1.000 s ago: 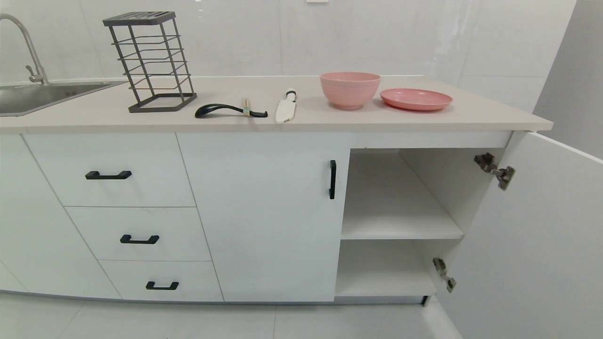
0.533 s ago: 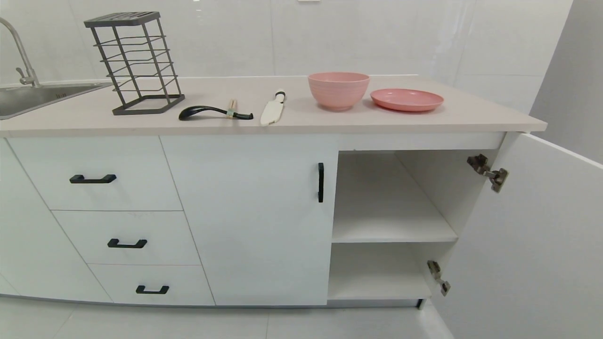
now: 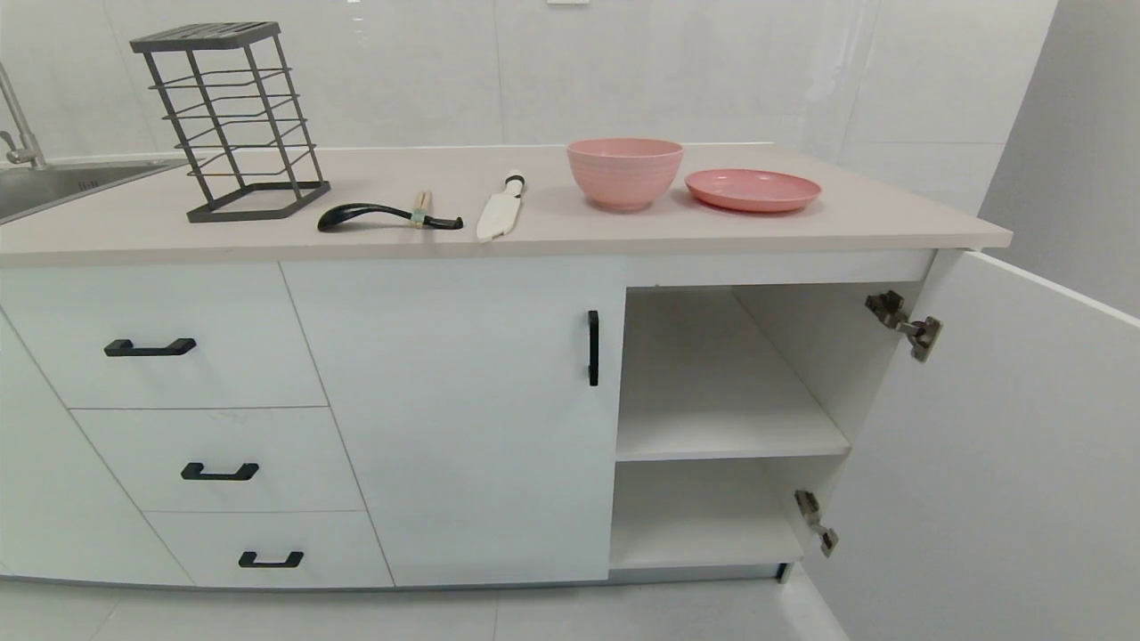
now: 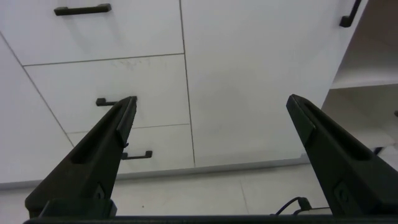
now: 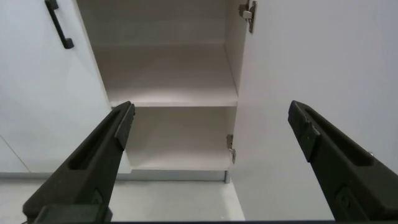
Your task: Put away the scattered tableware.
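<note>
On the beige countertop (image 3: 846,227) stand a pink bowl (image 3: 625,172) and, to its right, a pink plate (image 3: 753,190). Left of the bowl lie a white knife with a dark-tipped handle (image 3: 499,209), a pair of wooden chopsticks (image 3: 420,206) and a black ladle (image 3: 378,215). My left gripper (image 4: 211,102) is open, low in front of the drawers (image 4: 106,87). My right gripper (image 5: 208,109) is open, facing the open cabinet's shelves (image 5: 168,87). Both are empty.
A black wire rack (image 3: 230,120) stands at the counter's left, beside a steel sink (image 3: 53,182). The right cabinet door (image 3: 997,445) stands wide open, showing two bare shelves (image 3: 712,409). The middle door (image 3: 463,418) with a black handle is closed. Several drawers (image 3: 169,338) are closed.
The whole head view has shifted left and slightly down, so the camera has moved. The tableware on the counter has not moved.
</note>
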`<state>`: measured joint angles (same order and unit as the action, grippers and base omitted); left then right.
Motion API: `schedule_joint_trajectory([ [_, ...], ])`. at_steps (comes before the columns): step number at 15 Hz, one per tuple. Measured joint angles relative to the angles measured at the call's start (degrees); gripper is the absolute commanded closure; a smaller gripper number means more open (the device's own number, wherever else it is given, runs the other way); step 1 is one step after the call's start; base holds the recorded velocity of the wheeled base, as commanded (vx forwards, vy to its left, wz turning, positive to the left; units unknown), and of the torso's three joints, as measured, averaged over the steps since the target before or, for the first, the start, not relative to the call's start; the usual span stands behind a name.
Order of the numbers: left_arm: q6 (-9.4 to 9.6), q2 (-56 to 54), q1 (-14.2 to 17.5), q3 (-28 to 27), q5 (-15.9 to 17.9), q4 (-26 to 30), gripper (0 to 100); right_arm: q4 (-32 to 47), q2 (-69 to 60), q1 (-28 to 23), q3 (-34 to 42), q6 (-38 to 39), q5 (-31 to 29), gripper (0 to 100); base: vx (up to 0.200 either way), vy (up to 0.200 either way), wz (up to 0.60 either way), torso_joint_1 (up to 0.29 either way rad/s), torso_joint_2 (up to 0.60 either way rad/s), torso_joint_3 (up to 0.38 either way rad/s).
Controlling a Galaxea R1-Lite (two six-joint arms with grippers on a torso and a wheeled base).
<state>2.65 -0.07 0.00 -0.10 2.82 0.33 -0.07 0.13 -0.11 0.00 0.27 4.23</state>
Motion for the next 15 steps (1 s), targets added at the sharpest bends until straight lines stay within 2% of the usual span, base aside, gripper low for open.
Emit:
schedule_joint_trajectory([
  [4,0.00,0.00,0.00,0.00,-0.06,0.00,0,0.02,0.00,-0.02,0.00,0.00,0.01,0,0.000,0.000,0.00,0.000,0.00,0.000],
  [10,0.00,0.00,0.00,0.00,-0.09,0.00,0,0.02,-0.04,0.00,0.00,0.02,0.00,0,0.200,0.000,0.00,0.002,0.01,0.003],
  [15,0.00,0.00,0.00,0.00,-0.04,0.00,0,-0.04,-0.04,-0.02,0.00,0.00,0.00,0,0.000,0.000,0.00,0.000,0.00,0.000],
])
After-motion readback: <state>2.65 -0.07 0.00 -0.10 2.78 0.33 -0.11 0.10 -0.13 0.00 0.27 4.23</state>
